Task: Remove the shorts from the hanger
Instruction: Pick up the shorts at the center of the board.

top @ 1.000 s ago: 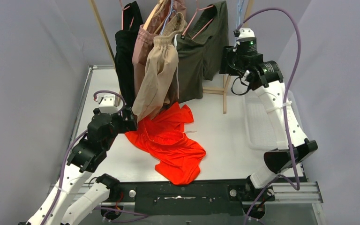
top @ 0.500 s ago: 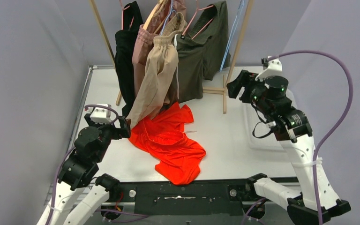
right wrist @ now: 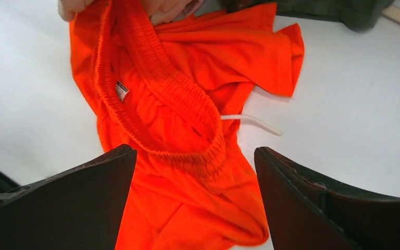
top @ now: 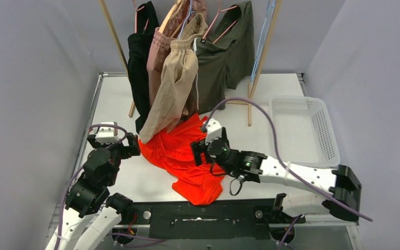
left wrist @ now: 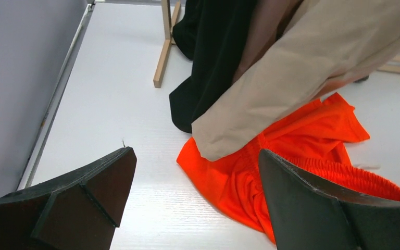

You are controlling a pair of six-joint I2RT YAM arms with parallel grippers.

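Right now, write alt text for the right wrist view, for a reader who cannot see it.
Bright orange shorts lie crumpled on a white table, gathered waistband gaping toward the camera, a white drawstring trailing to the right. Two dark fingers, spread wide, frame the bottom corners, holding nothing.

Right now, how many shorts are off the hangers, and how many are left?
Done: the orange shorts lie crumpled on the table. In hand: nothing; the right gripper hangs open over their waistband, the left gripper open nearby. Left: pink shorts, beige shorts, green shorts and a black garment hang on the rack.
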